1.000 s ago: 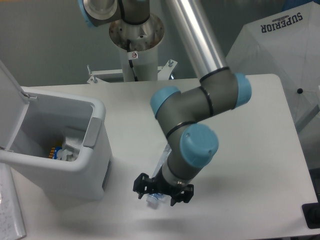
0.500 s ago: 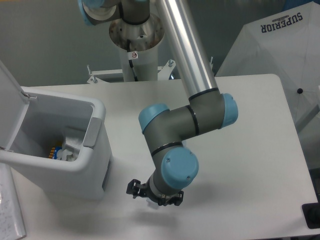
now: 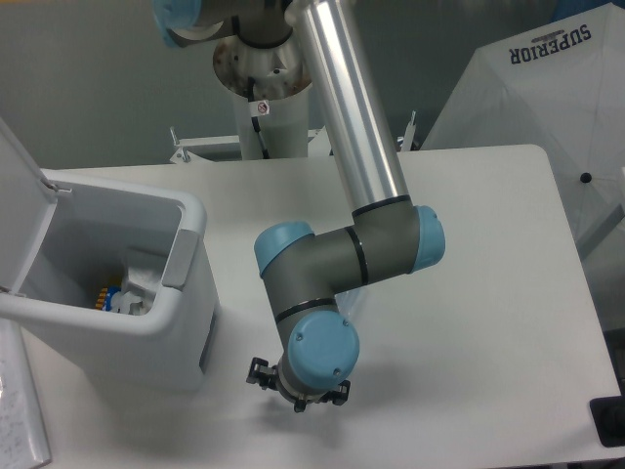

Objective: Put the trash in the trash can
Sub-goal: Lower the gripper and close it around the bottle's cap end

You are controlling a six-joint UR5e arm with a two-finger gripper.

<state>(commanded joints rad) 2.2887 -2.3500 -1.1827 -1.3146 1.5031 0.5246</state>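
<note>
Since a second ago my arm (image 3: 337,249) has swung toward eight o'clock, and my gripper (image 3: 296,389) has come closer to the trash can (image 3: 186,313); the clear, bluish plastic item seen between my fingers back then is now mostly hidden under my arm.

Item 1, clear plastic item: partly visible now, just right of my forearm; I cannot tell whether it is in my hold or on the table (image 3: 469,293).

Item 2, gripper: low over the table at about six o'clock of the scene, just beside the trash can's front right corner but apart from it. Only dark finger parts show at either side of the blue wrist cap (image 3: 322,344). I cannot tell whether the jaws are apart or closed, or whether they grip anything.

Item 3, trash can: light grey, boxy, standing at nine o'clock on the table, lid (image 3: 18,200) flipped up at its far left side, handle tab (image 3: 176,260) on the rim facing my arm. Inside lie a white crumpled wrapper (image 3: 144,283) and, just beside it at nine o'clock, an orange-and-blue packet (image 3: 107,296).

Item 4, table: white, rounded corners.

Item 5, base column (image 3: 266,73): at twelve o'clock behind the table.

Item 6, white cover (image 3: 547,88): at two o'clock, printed SUPERIOR.
</note>
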